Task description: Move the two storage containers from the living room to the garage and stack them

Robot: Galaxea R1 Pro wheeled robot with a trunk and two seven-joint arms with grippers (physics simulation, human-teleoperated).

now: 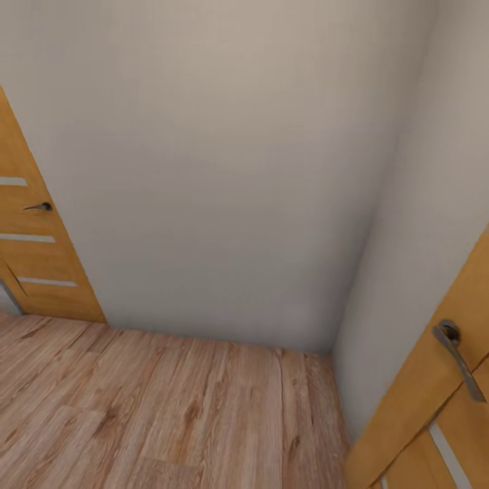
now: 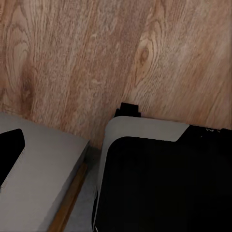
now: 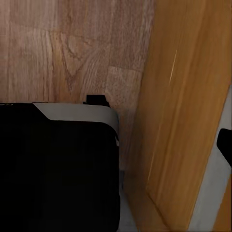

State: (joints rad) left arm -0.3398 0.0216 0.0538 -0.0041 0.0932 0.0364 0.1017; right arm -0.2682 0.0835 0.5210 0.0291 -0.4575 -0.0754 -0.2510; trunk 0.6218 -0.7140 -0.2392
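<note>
The two storage containers are out of view, and so is the garage. In the head view I face a corner of plain off-white walls [image 1: 224, 170] above a light wood plank floor [image 1: 170, 407]. The left wrist view looks down on my black and grey base [image 2: 164, 183] over the planks [image 2: 96, 53]. My base [image 3: 58, 169] also shows in the right wrist view, close beside a wooden door [image 3: 188, 106].
A wooden door [image 1: 34, 251] with a dark handle [image 1: 41, 206] stands at the left. A second wooden door [image 1: 435, 407] with a metal lever handle [image 1: 458, 356] is very near at the right. The walls meet in a corner just ahead.
</note>
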